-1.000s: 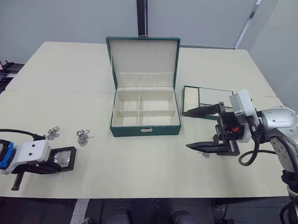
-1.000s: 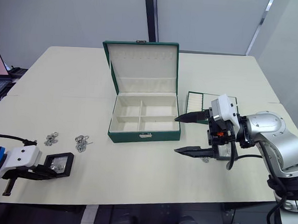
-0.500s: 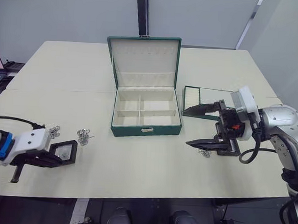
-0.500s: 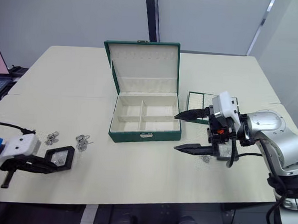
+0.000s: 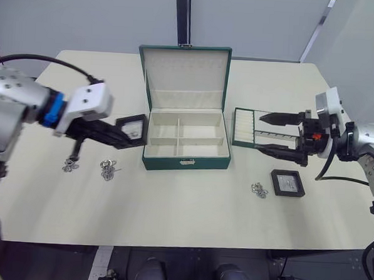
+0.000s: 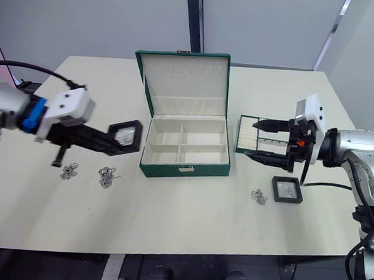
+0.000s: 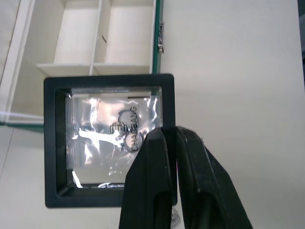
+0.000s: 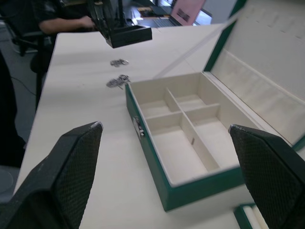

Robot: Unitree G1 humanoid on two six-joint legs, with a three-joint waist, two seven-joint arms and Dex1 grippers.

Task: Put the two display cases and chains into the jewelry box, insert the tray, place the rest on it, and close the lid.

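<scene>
Left eye view: a display case (image 5: 130,129) rides in the clamped left gripper (image 5: 117,136), just off the left wall of the jewelry box (image 5: 185,166).
Left wrist view: fingers pinch the frame's edge; best carry it level over a compartment before releasing. Right wrist view: right gripper (image 8: 164,164) spread wide, holding nothing, facing the box.

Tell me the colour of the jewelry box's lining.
Cream, inside the dark green jewelry box; it shows best in the right wrist view.
</scene>
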